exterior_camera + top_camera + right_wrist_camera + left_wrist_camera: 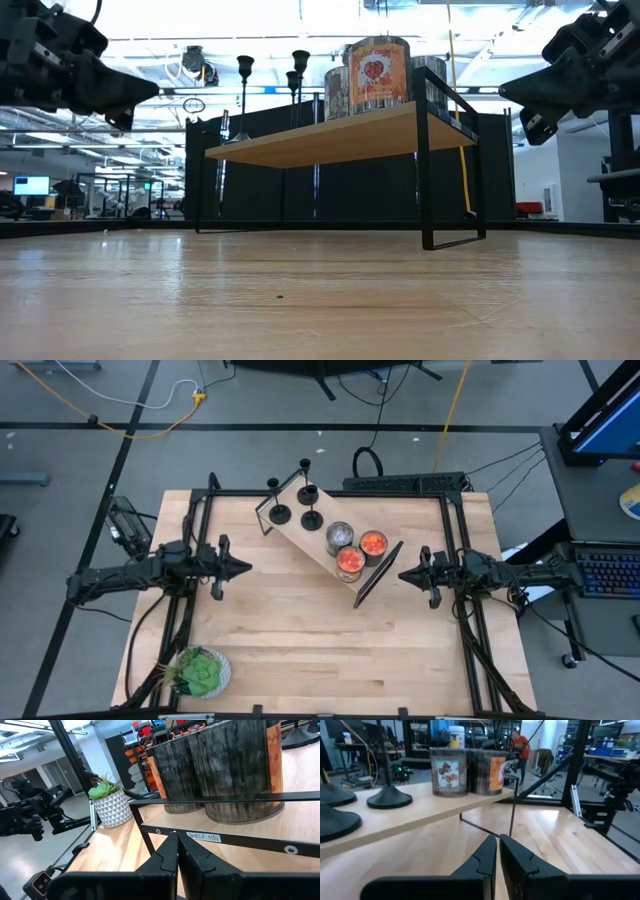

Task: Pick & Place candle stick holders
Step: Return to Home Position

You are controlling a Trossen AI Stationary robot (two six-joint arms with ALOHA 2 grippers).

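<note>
While left pincer (pixel 247 568) hovers, right pincer (pixel 401 574) beside shelf (pixel 305 541)

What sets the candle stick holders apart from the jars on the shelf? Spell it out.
Shape: the candle stick holders are thin stems on flat round bases; the jars are squat, wide cylinders. Colour: holders all black; jars orange-red or silver on top. Place: holders at the shelf left end, jars at its right end. Shared: all stand upright on that shelf, untouched by left pincer or right pincer.

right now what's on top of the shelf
Black candle stick holders at one end; two orange-red jars and a silver jar at the other. Shelf beneath them is bare wood.
</note>
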